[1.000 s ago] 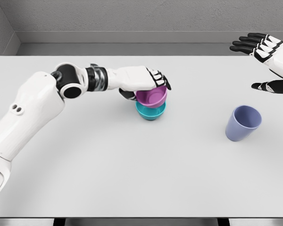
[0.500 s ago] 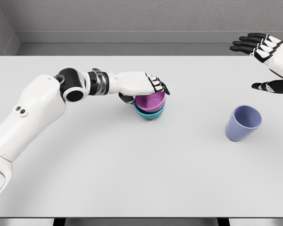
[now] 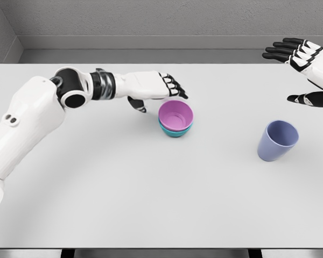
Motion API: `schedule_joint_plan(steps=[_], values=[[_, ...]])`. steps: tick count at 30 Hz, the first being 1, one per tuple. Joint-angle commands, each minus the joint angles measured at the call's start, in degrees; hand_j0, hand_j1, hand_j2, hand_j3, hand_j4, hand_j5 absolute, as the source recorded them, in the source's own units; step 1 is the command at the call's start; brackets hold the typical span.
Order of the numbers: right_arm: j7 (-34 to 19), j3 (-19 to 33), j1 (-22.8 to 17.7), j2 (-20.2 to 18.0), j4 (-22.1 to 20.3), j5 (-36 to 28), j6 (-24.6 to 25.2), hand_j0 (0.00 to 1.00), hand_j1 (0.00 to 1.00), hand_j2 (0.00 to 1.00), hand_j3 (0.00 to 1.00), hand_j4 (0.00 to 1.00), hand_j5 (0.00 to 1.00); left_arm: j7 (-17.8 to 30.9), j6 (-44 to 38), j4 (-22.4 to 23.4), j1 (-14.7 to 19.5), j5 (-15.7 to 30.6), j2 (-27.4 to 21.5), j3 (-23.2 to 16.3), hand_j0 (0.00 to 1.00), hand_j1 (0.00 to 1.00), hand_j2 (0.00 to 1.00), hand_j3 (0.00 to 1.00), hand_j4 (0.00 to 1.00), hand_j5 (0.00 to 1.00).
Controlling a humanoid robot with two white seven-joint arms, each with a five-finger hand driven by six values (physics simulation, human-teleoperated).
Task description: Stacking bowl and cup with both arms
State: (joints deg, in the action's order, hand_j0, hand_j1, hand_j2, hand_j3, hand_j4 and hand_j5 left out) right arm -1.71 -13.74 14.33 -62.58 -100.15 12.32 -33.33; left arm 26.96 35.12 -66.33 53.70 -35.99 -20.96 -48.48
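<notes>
Left robot hand (image 3: 156,88): fingers spread and relaxed, holding nothing; hovers just up-left of the pink bowl, apart from its rim.
Right robot hand (image 3: 307,67): open, fingers extended, empty; raised well to the right of the pink bowl, above and beyond the cup.
Pink bowl (image 3: 176,115): upright, nested inside the teal bowl, near the middle of the counter.
Teal bowl (image 3: 174,132): under the pink bowl, only its lower wall and rim edge showing; sits flat on the counter.
Cup (image 3: 278,140): lavender, well right of the pink bowl, upright with its mouth up; not touched by anything.
Counter (image 3: 124,193): pale grey, flat.
Handling, cup: judged light, rigid, smooth-walled plastic, likely slippery; tapered, so a grip may slide toward the narrow base.
Hold point, cup: best wrapped around the mid-wall, thumb opposite the fingers, below the rim.
Handling, bowls: judged light and stiff; the nested pair may shift if nudged sideways.
Task state: bowls stacked; cup not yet placed in the pink bowl.
</notes>
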Motion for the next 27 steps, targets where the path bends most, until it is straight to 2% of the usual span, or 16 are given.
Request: schedule_joint_plan(steps=[1,8,10,11,12,14,16,21,22,23,24,25,27], values=[[0.0,0.0,0.0,-0.1,0.0,-0.4,0.0,1.0,1.0,1.0,1.0,1.0,1.0,-0.1,-0.1,-0.1,0.0,5.5,-4.5,0.1,1.0,1.0,1.0,1.0,1.0,1.0],[0.0,0.0,-0.7,-1.1,0.1,-0.5,-0.1,1.0,1.0,1.0,1.0,1.0,1.0,-0.1,-0.1,-0.4,-1.0,17.9,-19.4,0.3,1.0,1.0,1.0,1.0,1.0,1.0],[-0.1,1.2,-0.9,-1.6,0.1,-0.3,0.0,1.0,1.0,1.0,1.0,1.0,1.0,-0.1,-0.1,-0.4,-1.2,19.2,-21.1,0.3,1.0,1.0,1.0,1.0,1.0,1.0],[-2.6,2.0,-1.0,-1.8,0.0,-0.1,0.5,1.0,1.0,1.0,1.0,1.0,1.0,-0.1,-0.1,-0.4,-1.8,19.2,-21.9,0.3,1.0,1.0,1.0,1.0,1.0,1.0],[-9.9,2.3,-0.8,-2.0,0.2,-0.1,1.0,1.0,1.0,1.0,1.0,1.0,1.0,-0.1,-0.1,-0.4,-2.1,19.2,-22.7,0.4,1.0,1.0,1.0,1.0,1.0,1.0],[-24.4,6.3,-0.2,-2.0,0.0,-0.1,1.2,1.0,1.0,1.0,1.0,1.0,1.0,-0.1,-0.1,-0.3,-3.3,19.2,-24.3,2.2,1.0,1.0,1.0,1.0,1.0,1.0],[-33.3,9.6,0.0,-1.9,-0.1,-0.1,1.1,1.0,1.0,1.0,1.0,1.0,1.0,-0.1,-0.1,-0.3,-4.7,19.2,-25.1,3.7,1.0,1.0,1.0,1.0,1.0,1.0],[-33.3,8.8,1.8,-1.7,-0.1,-0.8,1.3,1.0,1.0,1.0,1.0,1.0,1.0,-0.2,-0.1,-0.4,-4.9,19.2,-26.0,3.7,1.0,1.0,1.0,1.0,1.0,1.0],[-33.3,7.0,2.8,-1.4,0.2,-0.8,1.4,1.0,1.0,1.0,1.0,1.0,1.0,-0.1,-0.1,-0.4,-5.0,19.2,-26.0,3.7,1.0,1.0,1.0,1.0,1.0,1.0],[-33.3,3.0,5.5,-0.9,0.7,-0.8,1.4,1.0,1.0,1.0,1.0,1.0,1.0,-0.1,-0.1,-0.4,-5.0,19.2,-26.0,3.7,1.0,1.0,1.0,1.0,1.0,1.0],[-33.3,-3.2,11.1,1.2,2.8,-0.8,1.4,1.0,1.0,1.0,1.0,1.0,1.0,-0.2,-0.1,-0.5,-5.0,19.2,-26.0,3.7,1.0,1.0,1.0,1.0,1.0,1.0],[-33.3,-7.8,14.3,2.1,4.9,-0.8,1.3,1.0,1.0,1.0,1.0,1.0,1.0,-0.2,-0.1,-0.6,-5.0,19.2,-26.0,3.7,1.0,1.0,1.0,1.0,1.0,1.0],[-33.3,-9.6,15.1,2.4,6.3,-0.7,1.2,1.0,1.0,1.0,1.0,1.0,1.0,-0.1,-0.1,-0.9,-5.0,19.2,-26.0,3.7,1.0,1.0,1.0,1.0,1.0,1.0]])
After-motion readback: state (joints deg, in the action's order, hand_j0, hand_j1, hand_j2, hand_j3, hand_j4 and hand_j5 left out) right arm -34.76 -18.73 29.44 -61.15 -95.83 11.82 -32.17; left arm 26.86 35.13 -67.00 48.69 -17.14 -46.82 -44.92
